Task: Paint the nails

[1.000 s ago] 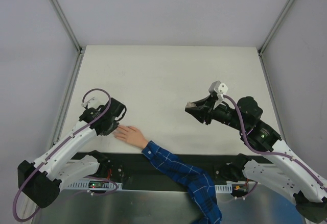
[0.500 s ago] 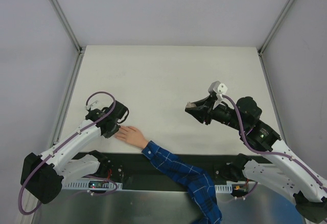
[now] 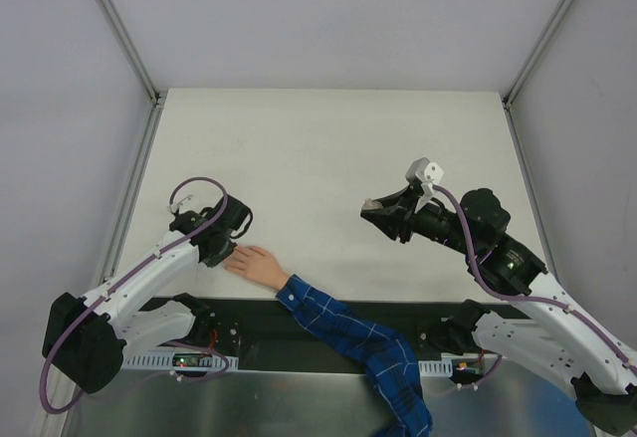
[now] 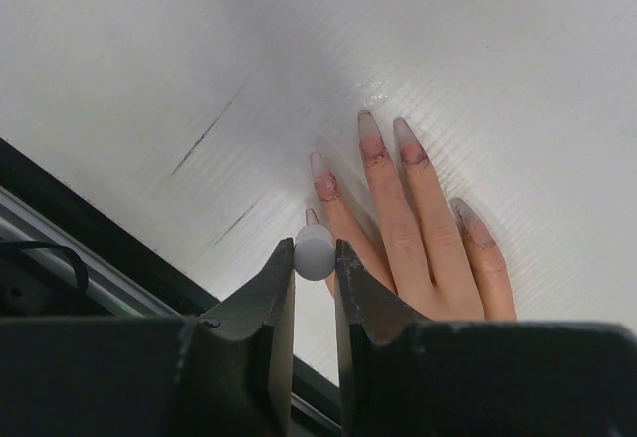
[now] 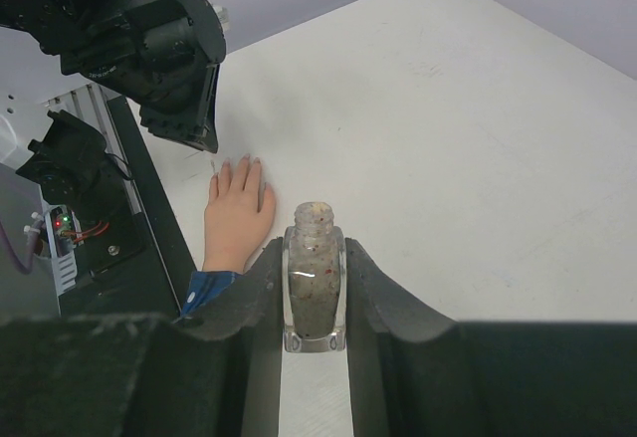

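Note:
A pale hand (image 3: 257, 266) with a blue plaid sleeve (image 3: 348, 342) lies flat at the table's near edge. In the left wrist view its fingers (image 4: 398, 218) spread out, with long nails (image 4: 370, 126) stained reddish at their bases. My left gripper (image 4: 315, 255) is shut on a brush cap (image 4: 315, 248), a small white ball, just over the little finger's nail (image 4: 312, 217). In the top view this gripper (image 3: 227, 248) is at the fingertips. My right gripper (image 5: 313, 253) is shut on a small clear open bottle (image 5: 315, 278) and holds it above the table at the right (image 3: 376, 213).
The white table (image 3: 328, 148) has a black rail (image 3: 299, 313) along its near edge, under the sleeve. Grey walls and metal posts (image 3: 119, 29) close in the sides. The left arm (image 5: 149, 29) shows in the right wrist view, above the hand (image 5: 237, 220).
My left gripper has moved a little down, then held still. The right arm and the bottle have not moved.

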Tool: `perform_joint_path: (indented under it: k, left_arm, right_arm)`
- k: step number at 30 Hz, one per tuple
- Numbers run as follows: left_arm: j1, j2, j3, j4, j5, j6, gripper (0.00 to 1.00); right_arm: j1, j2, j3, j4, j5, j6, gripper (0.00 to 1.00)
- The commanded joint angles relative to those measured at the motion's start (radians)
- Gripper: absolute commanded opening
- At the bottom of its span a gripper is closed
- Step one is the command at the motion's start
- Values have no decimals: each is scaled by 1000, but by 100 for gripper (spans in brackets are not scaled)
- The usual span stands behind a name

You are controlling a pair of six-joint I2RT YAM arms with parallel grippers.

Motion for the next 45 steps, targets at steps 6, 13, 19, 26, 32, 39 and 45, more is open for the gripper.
perform_joint_path:
  k: [6, 13, 19, 26, 32, 39, 45]
  left_arm:
    - [15, 9, -17, -5, -11, 0, 0]
    - [15, 3, -28, 12, -14, 0, 0]
    - [15, 8, -22, 20, -16, 8, 0]
    - [15, 9, -23, 26, -6, 7, 0]
    - [15, 11, -25, 30, -3, 11, 0]
    - [15, 25, -37, 40, -9, 2, 0]
    - [22, 12, -56, 40, -11, -1, 0]
  right_arm:
    - [-6, -1, 8, 49, -3, -11, 0]
    - [-6, 0, 9, 50, -12, -9, 0]
    - [-6, 2, 5, 53, -14, -11, 0]
    - [-7, 3, 5, 53, -17, -9, 0]
    - [-7, 8, 6, 55, -20, -8, 0]
    - [-6, 8, 8, 55, -24, -6, 0]
    - [-9, 10, 8, 53, -26, -6, 0]
